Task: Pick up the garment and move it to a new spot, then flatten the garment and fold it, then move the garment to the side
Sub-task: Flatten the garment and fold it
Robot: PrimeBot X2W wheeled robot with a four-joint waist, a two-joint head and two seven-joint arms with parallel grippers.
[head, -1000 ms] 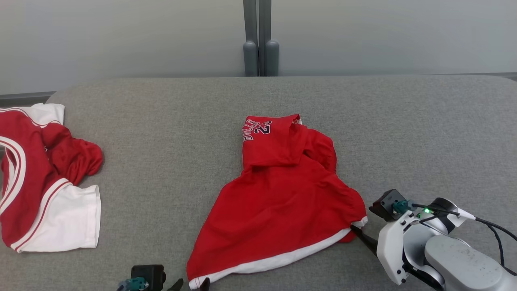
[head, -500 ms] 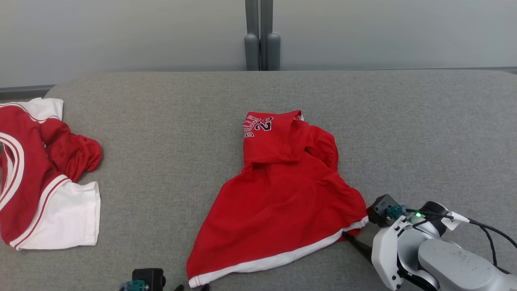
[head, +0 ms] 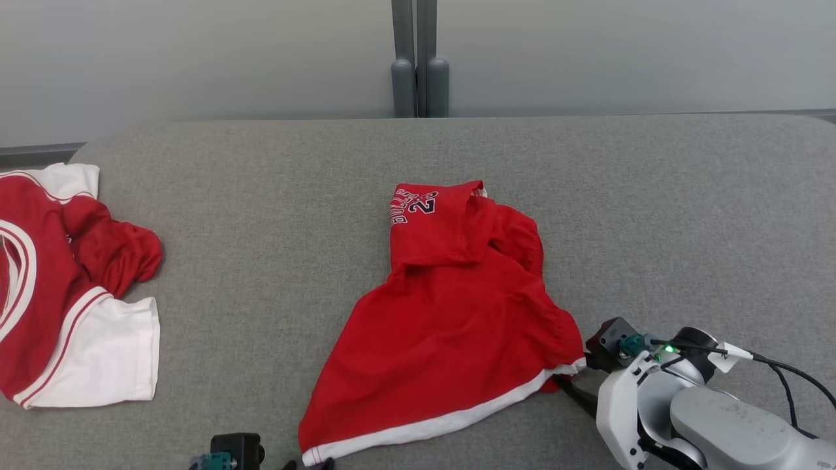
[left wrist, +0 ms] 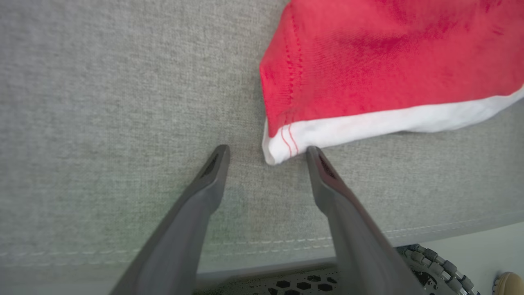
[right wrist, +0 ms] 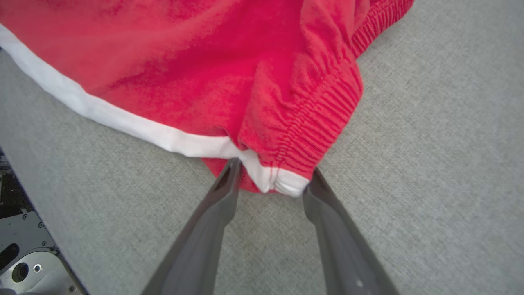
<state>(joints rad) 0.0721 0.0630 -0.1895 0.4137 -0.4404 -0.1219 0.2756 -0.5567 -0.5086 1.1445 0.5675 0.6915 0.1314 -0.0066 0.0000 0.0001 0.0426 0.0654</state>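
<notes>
Now left gripper (left wrist: 266, 152) and right gripper (right wrist: 272, 170) each straddle a garment (head: 450, 313) corner.

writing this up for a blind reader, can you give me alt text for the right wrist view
The right gripper holds its two dark fingers apart, one on each side of the white-trimmed corner of a red garment, next to its gathered elastic edge. The garment lies on a grey fabric surface.
</notes>
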